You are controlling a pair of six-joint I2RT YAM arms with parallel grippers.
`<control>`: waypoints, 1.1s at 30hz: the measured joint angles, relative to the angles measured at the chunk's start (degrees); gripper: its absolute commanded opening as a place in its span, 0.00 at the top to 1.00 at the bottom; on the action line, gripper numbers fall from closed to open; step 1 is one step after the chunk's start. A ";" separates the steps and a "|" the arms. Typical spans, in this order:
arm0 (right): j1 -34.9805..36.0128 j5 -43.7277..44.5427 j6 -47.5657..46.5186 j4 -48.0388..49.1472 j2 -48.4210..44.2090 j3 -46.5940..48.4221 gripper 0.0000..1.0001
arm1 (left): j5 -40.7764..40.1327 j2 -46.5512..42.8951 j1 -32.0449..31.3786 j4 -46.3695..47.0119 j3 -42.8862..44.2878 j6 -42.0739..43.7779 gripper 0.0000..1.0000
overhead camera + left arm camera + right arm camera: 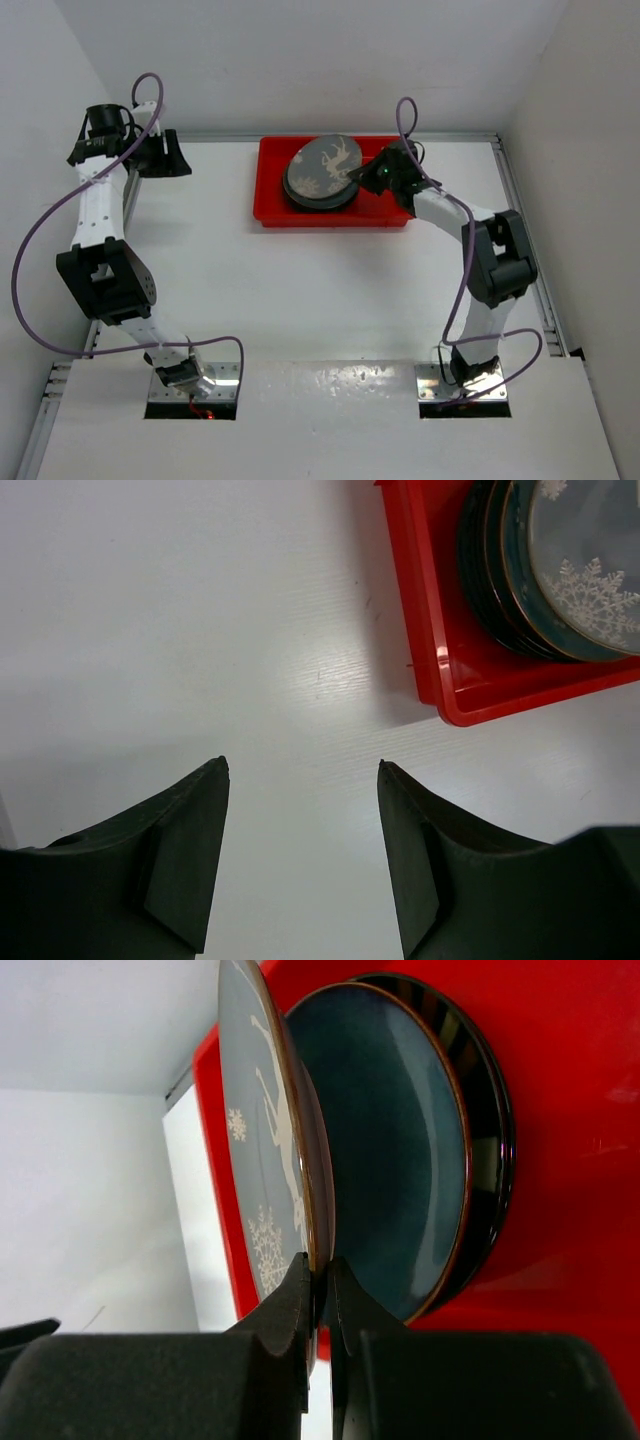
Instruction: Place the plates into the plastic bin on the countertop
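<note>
The red plastic bin (395, 214) lies at the back middle of the white countertop (300, 300). A stack of plates lies in its left half. My right gripper (372, 178) is shut on the rim of the top plate, dark grey with a white sprig pattern (322, 168), and holds it tilted above the stack. In the right wrist view that plate (262, 1130) stands on edge between my fingers (300, 1300), above a teal plate (390, 1150). My left gripper (303, 770) is open and empty over the countertop, left of the bin (420, 650).
White walls close in the countertop at the back and both sides. The right half of the bin's floor (385, 200) is bare red. A metal rail (530, 250) runs along the right edge. Both arm bases sit at the near edge.
</note>
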 measured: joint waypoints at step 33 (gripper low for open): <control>-0.07 -3.17 -8.13 -25.11 8.50 18.75 0.39 | 0.55 0.00 0.92 -0.22 -0.55 0.44 0.37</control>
